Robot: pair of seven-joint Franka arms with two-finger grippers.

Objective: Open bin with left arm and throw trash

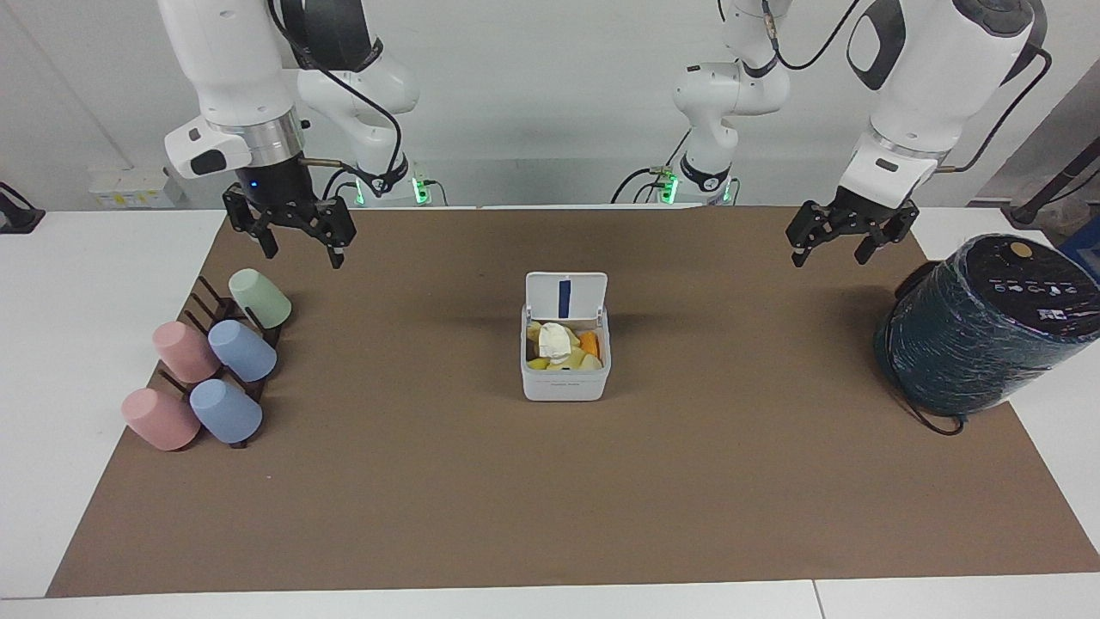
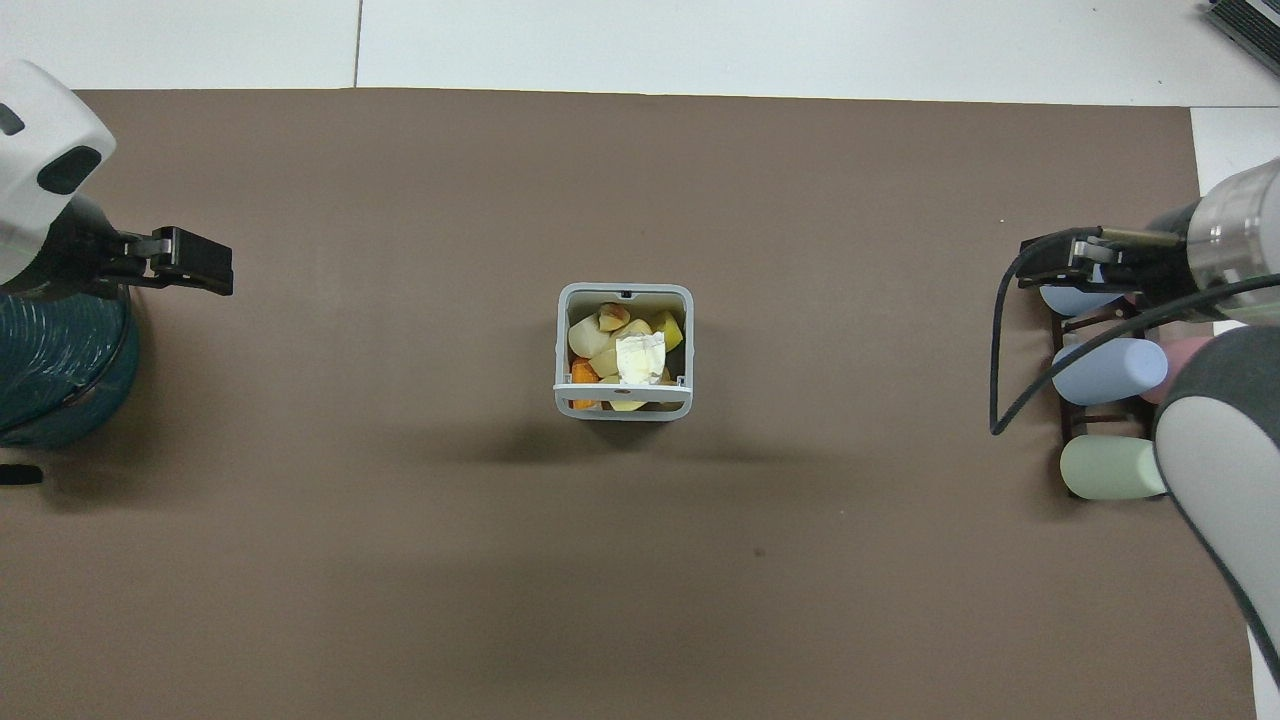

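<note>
The small white bin [image 1: 564, 383] stands in the middle of the brown mat with its lid [image 1: 565, 297] hinged up and open; it also shows in the overhead view [image 2: 624, 292]. Inside lie a white paper wad [image 1: 555, 338] [image 2: 640, 355] and several pale yellow lumps [image 1: 591, 362] [image 2: 585, 337], plus an orange piece. My left gripper [image 1: 829, 254] [image 2: 190, 268] hangs open and empty in the air beside the dark cylinder. My right gripper [image 1: 302, 254] [image 2: 1060, 265] hangs open and empty above the cup rack.
A big dark wrapped cylinder [image 1: 980, 327] [image 2: 50, 370] stands at the left arm's end of the mat. A rack of pastel cups [image 1: 215, 361] [image 2: 1105, 420] lies at the right arm's end. White table [image 1: 86, 284] borders the mat.
</note>
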